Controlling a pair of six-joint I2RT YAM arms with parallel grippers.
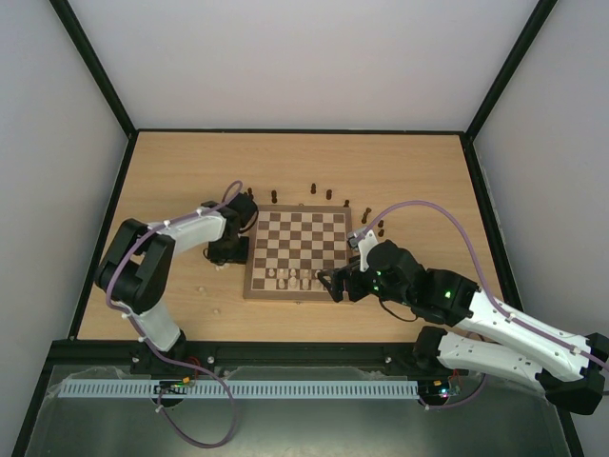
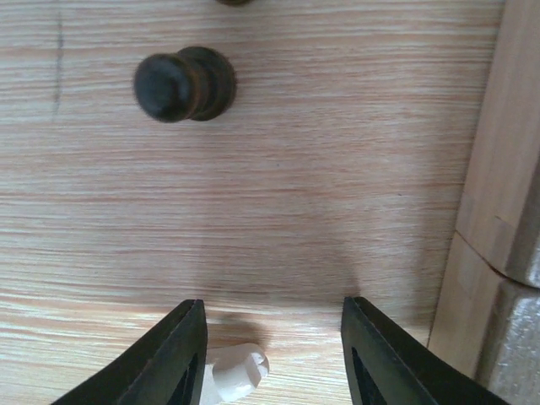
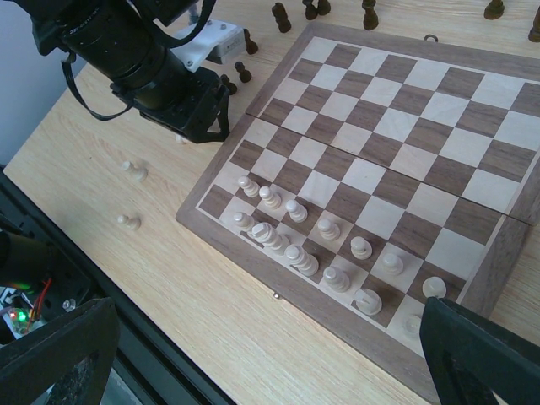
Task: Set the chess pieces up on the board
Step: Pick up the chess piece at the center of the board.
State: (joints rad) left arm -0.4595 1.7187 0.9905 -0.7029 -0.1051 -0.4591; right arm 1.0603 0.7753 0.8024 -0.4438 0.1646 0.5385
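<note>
Left gripper (image 2: pixel 274 337): jaws half-spread around lying cream wooden piece (image 2: pixel 239 371), unclamped. Right gripper (image 3: pixel 270 346): wide, empty. Checkered wooden board (image 1: pixel 297 228): cream pieces (image 3: pixel 295 257) mostly placed; dark brown pieces (image 1: pixel 274 196) all off-board.

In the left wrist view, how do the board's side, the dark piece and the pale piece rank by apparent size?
1. board's side
2. dark piece
3. pale piece, partly hidden and cut off by the frame, so less sure
</note>
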